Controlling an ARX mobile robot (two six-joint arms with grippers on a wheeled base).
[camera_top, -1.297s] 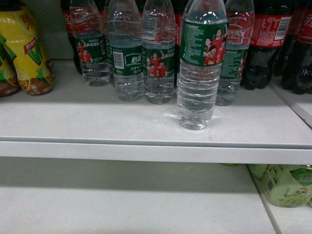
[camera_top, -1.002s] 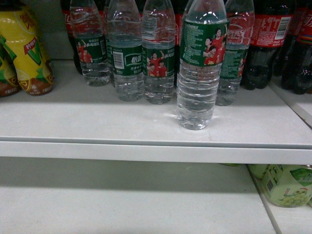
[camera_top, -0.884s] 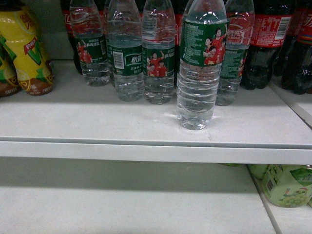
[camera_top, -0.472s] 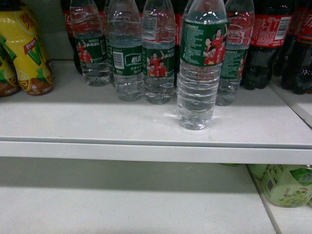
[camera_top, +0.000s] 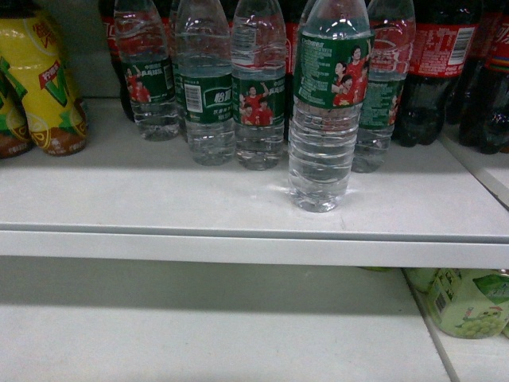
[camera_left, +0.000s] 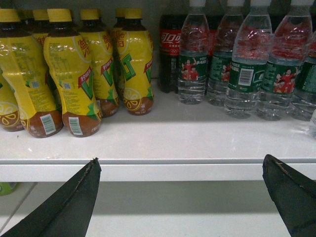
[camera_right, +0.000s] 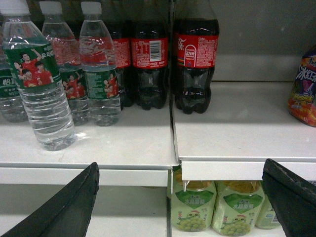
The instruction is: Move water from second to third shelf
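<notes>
A clear ribbed plastic water bottle with a green wrap label showing red-shirted figures (camera_top: 326, 111) stands upright near the front edge of the white upper shelf (camera_top: 159, 199), forward of and apart from the row behind it. That row holds four more clear water bottles with the same green labels (camera_top: 205, 87) in the head view, standing close together. Behind and to the right of them are dark cola bottles with red labels (camera_top: 433, 72); the right wrist view shows at least three. At the left stand yellow-wrapped drink bottles with yellow caps (camera_left: 74, 74); the left wrist view shows at least six, packed in rows. On the white lower shelf (camera_top: 199, 334), pale green-labelled bottles with grape pictures (camera_right: 191, 207) sit at the right, three showing in the right wrist view. The left gripper (camera_left: 182, 197) hangs in front of the shelf edge with its black fingers (camera_left: 69, 207) spread wide apart, holding nothing. The right gripper (camera_right: 182, 197) is likewise spread wide, its black fingers (camera_right: 69, 207) apart and empty, with the front water bottle up and to the left of it.
</notes>
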